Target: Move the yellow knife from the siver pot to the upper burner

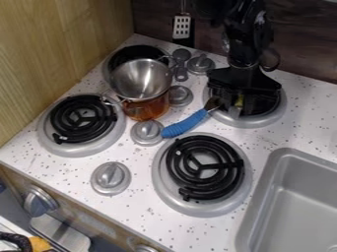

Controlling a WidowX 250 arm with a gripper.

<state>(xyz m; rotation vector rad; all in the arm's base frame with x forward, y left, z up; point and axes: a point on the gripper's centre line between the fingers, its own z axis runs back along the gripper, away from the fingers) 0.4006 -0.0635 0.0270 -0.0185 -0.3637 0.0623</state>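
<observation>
The black gripper (239, 98) hangs low over the upper right burner (277, 109), covering much of it. A small yellow patch (239, 102), possibly part of the yellow knife, shows beneath the gripper; its full shape is hidden, and I cannot tell whether it is held. The silver pot (139, 78) is at the upper left, above an amber transparent pot (146, 108), well to the left of the gripper.
A blue-handled utensil (185, 124) lies just left of the gripper, its metal end at the upper right burner's edge. Coil burners stand at left (82, 118) and lower centre (205, 168), with silver knobs between. A grey sink (263, 209) is at lower right.
</observation>
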